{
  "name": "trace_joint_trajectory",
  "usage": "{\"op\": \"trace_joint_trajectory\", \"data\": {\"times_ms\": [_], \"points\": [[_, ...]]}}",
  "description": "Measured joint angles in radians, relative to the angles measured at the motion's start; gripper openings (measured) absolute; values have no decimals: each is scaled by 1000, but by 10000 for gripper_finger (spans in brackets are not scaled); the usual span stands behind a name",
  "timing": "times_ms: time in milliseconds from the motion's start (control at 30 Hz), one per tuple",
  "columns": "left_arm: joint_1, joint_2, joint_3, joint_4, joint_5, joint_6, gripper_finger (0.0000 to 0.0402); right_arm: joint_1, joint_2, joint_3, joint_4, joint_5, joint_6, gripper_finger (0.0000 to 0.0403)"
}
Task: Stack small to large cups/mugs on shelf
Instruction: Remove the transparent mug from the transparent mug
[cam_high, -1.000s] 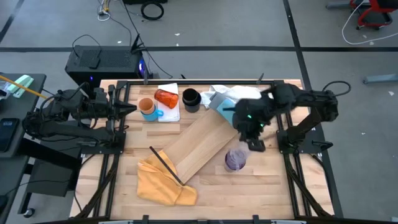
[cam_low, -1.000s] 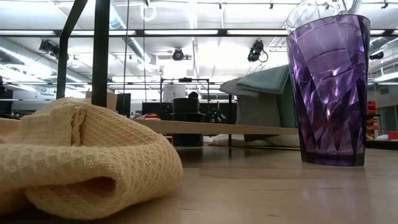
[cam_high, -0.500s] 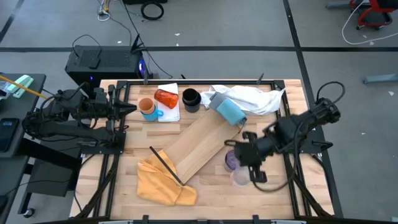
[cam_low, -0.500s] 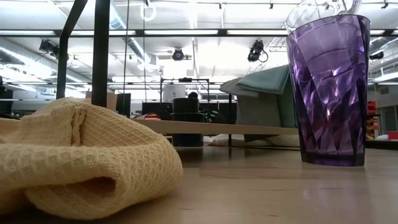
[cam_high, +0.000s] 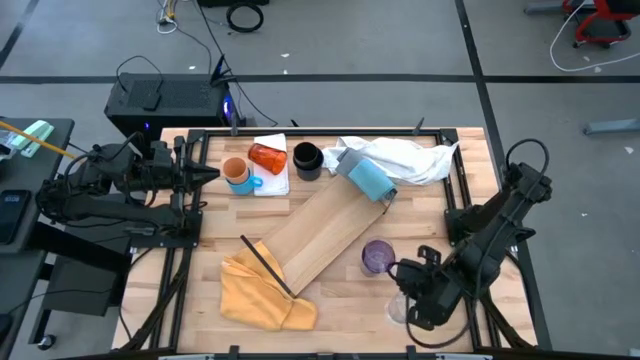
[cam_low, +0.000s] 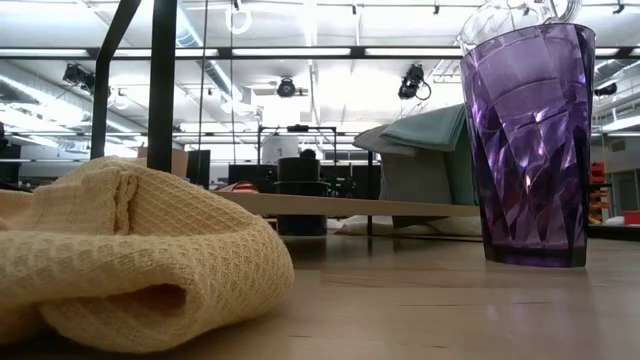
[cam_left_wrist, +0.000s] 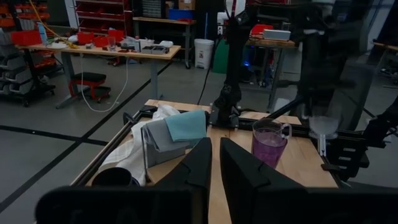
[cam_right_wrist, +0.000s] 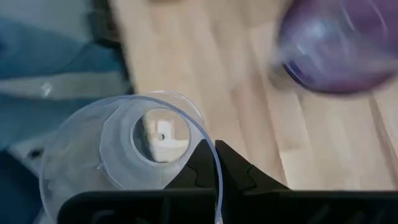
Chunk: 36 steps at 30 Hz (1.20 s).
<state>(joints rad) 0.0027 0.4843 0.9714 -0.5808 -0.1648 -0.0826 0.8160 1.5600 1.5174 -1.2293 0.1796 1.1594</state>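
Right gripper at lower right is pinched on a clear cup's rim beside the purple cup; keep it level, then lower it to the table top at front right.

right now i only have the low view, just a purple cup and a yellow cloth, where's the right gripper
observer: the right gripper is over the front right of the table, just in front of the purple cup and not touching it.
operator: holding anything
observer: yes, it is shut on the rim of a clear cup.
operator: and the left one
observer: the left gripper waits at the table's left edge, far from both cups.
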Motion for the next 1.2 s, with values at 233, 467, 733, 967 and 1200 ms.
{"op": "trace_joint_trajectory", "data": {"times_ms": [233,467,733,967,1200], "points": [[0,0,0,0,0,-1,38,65,0,-183,197,5,197,0],[0,0,0,0,0,-2,41,75,0,-342,225,12,396,0],[0,0,0,0,0,-1,36,53,-1,-476,209,32,469,0],[0,0,0,0,0,-10,43,50,0,-513,235,30,465,0],[0,0,0,0,0,-10,35,50,0,-537,303,29,464,0]]}}
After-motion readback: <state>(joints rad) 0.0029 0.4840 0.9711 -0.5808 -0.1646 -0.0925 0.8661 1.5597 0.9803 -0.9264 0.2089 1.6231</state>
